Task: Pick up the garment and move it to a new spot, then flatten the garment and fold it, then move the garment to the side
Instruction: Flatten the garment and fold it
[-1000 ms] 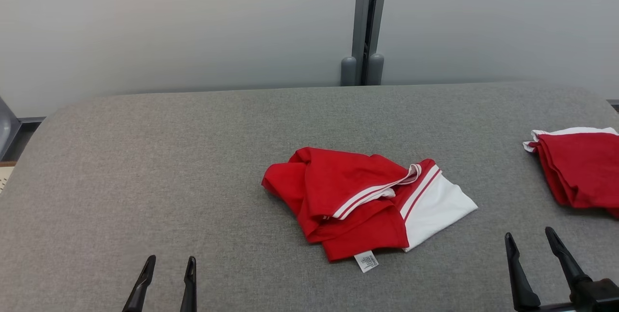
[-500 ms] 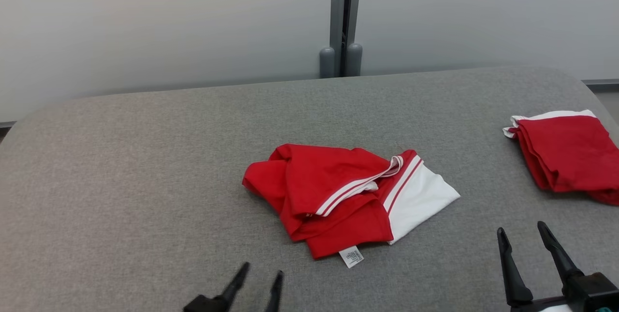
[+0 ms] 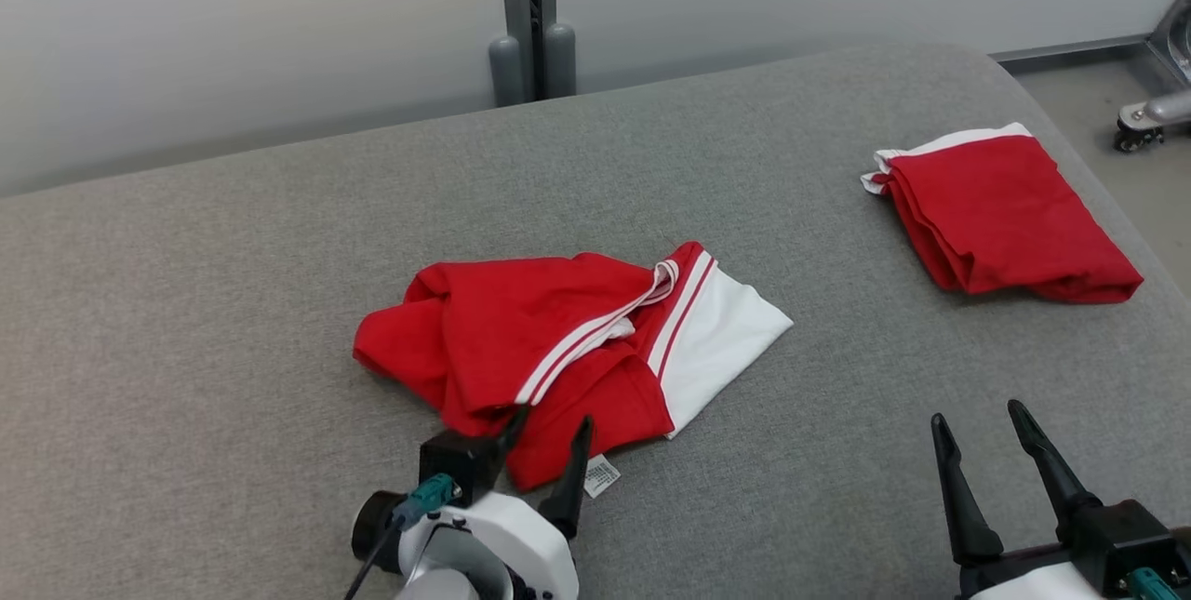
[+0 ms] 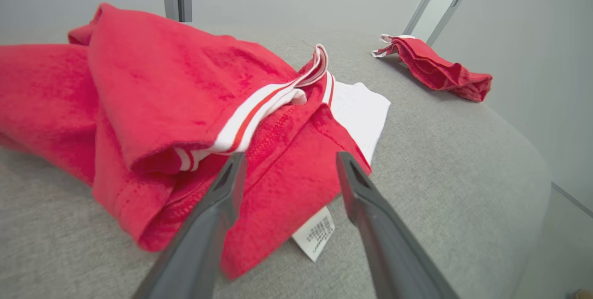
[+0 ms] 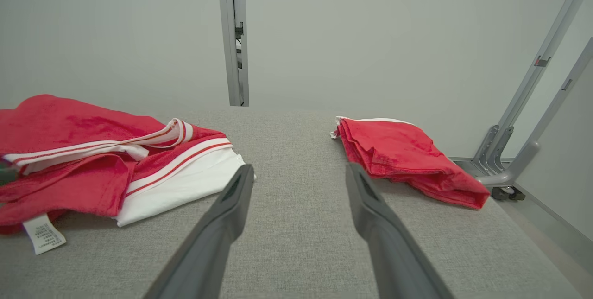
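Garment: red and white, crumpled, lying near the middle of the grey table, with its white care tag at the near edge.
My left gripper: my 2 fingers are spread wide and hold nothing. The tips are at the garment's near red hem beside the tag. I cannot tell if they touch it.
My right gripper: spread wide, empty, over bare table to the garment's right and well apart from it.
Folded red cloth: 1 piece, at the table's far right.

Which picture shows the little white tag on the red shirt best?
The left wrist view: the tag is big and close, with print showing. The head view shows it small, beside the left gripper. The right wrist view shows it at the far left.
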### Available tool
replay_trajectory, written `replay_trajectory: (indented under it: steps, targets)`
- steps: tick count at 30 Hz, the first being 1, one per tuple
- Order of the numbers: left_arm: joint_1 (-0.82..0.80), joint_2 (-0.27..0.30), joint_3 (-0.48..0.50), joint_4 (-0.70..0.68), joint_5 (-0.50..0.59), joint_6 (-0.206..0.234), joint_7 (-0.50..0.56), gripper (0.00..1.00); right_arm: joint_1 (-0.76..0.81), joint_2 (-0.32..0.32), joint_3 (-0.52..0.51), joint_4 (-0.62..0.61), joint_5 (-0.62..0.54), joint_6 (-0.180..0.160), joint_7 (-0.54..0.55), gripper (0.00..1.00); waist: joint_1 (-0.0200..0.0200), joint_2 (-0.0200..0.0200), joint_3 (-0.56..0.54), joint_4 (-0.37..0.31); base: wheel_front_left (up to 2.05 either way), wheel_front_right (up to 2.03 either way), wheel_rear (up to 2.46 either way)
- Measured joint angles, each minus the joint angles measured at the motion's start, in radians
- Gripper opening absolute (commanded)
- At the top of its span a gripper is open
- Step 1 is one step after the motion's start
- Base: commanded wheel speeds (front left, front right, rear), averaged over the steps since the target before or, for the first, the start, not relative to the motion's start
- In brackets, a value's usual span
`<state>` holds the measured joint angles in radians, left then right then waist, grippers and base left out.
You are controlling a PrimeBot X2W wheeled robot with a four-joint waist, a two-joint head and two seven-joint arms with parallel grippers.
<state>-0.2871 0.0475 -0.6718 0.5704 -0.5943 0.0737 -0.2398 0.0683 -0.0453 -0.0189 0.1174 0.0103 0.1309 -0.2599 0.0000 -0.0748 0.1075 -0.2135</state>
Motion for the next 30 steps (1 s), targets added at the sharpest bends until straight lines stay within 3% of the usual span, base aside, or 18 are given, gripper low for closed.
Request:
replay_trajectory:
  steps: [8,18,20,21,22,23,24,25,30]
  targets:
    - [-0.120,0.001,0.030,0.108,-0.011,0.071,-0.019,1.00,-0.025,0.000,-0.001,-0.001,0.016,0.000,0.000,1.00,0.0000,0.0001,0.070,-0.039,0.00,0.00,0.00]
    - [-0.202,0.020,0.008,0.169,0.106,0.079,-0.022,0.98,-0.059,0.000,0.004,0.001,0.026,0.000,0.000,1.00,0.0000,0.0001,0.101,-0.044,0.00,0.00,0.00]
    - [-0.207,0.023,-0.006,0.206,0.112,0.067,-0.022,0.81,-0.059,0.000,0.004,0.002,0.026,0.000,0.000,1.00,0.0000,0.0001,0.103,-0.045,0.00,0.00,0.00]
    - [-0.213,0.024,-0.013,0.222,0.116,0.059,-0.021,0.49,-0.059,0.000,0.005,0.003,0.026,0.000,0.000,1.00,0.0000,0.0001,0.103,-0.045,0.00,0.00,0.00]
    - [-0.219,0.024,-0.017,0.236,0.119,0.054,-0.020,0.36,-0.059,0.000,0.006,0.003,0.026,0.000,0.000,1.00,0.0000,0.0001,0.104,-0.046,0.00,0.00,0.00]
    - [-0.225,0.024,-0.019,0.248,0.119,0.049,-0.019,0.36,-0.059,0.000,0.006,0.003,0.026,0.000,0.000,1.00,0.0000,0.0001,0.104,-0.047,0.00,0.00,0.00]
    - [-0.231,0.024,-0.022,0.258,0.119,0.046,-0.019,0.24,-0.059,0.000,0.005,0.003,0.028,0.000,0.000,1.00,0.0000,0.0001,0.104,-0.048,0.00,0.00,0.00]
    - [-0.237,0.024,-0.023,0.267,0.119,0.042,-0.019,0.00,-0.059,0.000,0.004,0.003,0.032,0.000,0.000,1.00,0.0000,0.0001,0.105,-0.048,0.00,0.00,0.00]
    - [-0.257,0.023,-0.013,0.284,0.110,0.028,-0.019,0.00,-0.059,0.000,0.002,0.004,0.035,0.000,0.000,1.00,0.0000,0.0001,0.105,-0.047,0.00,0.00,0.00]
